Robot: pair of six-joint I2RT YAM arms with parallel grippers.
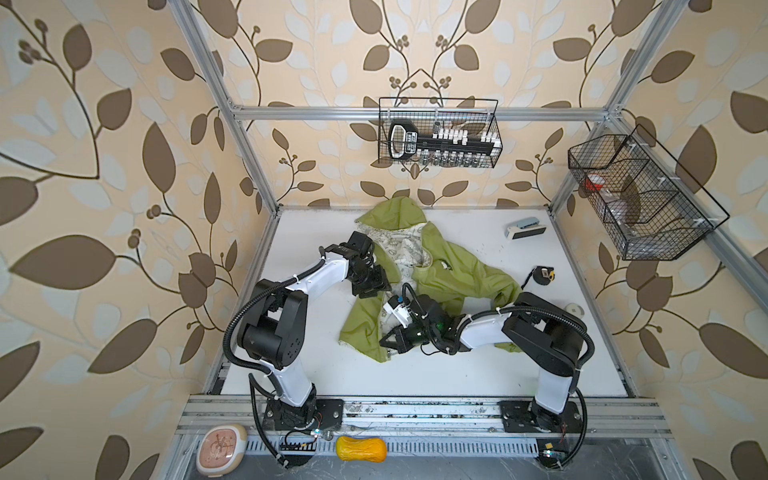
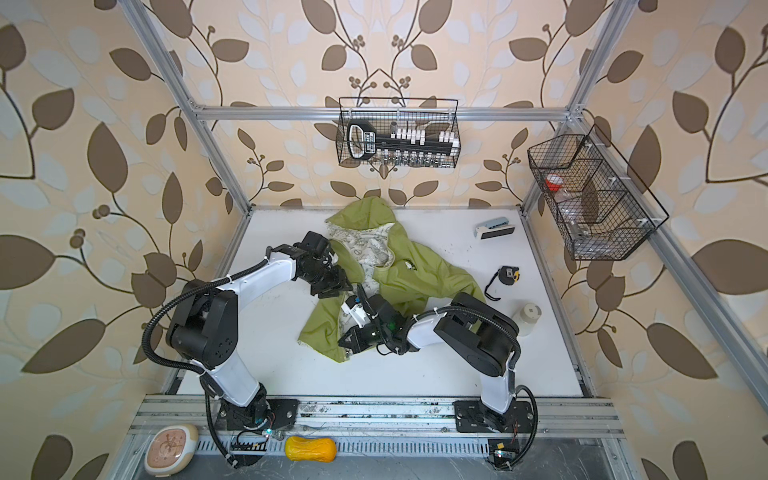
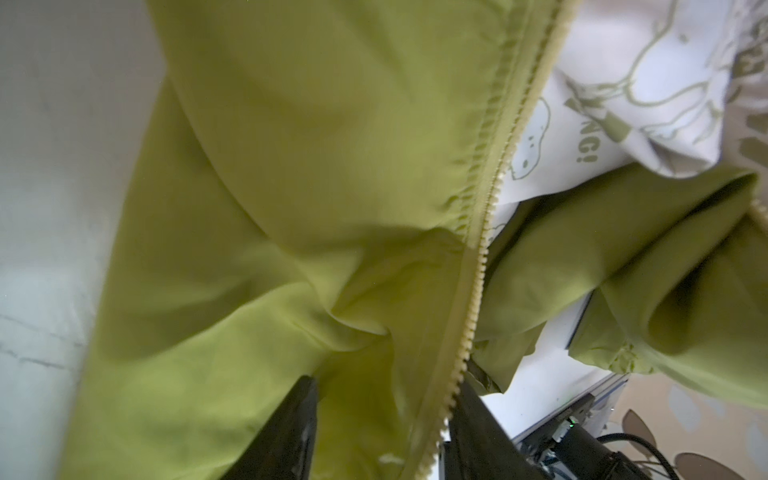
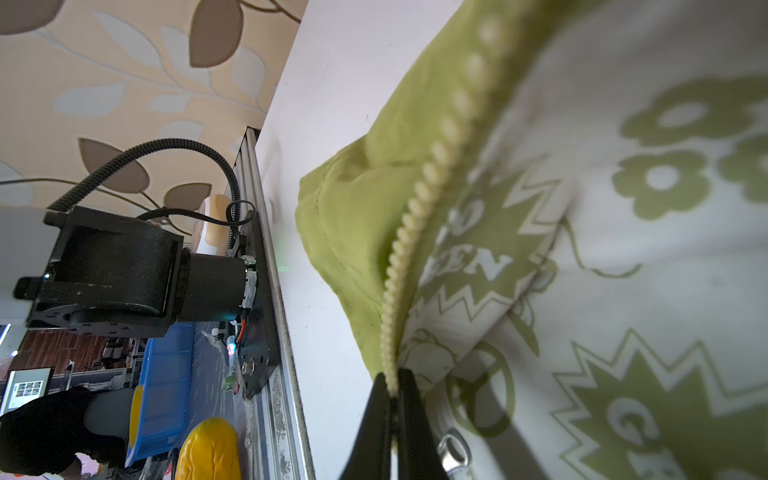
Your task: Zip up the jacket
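A: Count and location?
B: One jacket, centre of counter, hood at 12 o'clock.
A: States?
B: Two units. Left end effector: released, zipper edge between its jaws. Right end effector: clenched on jacket at 6 o'clock.

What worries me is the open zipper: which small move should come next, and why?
Probably close the left hand on the jacket's toothed edge, which lies between its open fingers; the right hand is shut on zipper teeth, and the front lies open.
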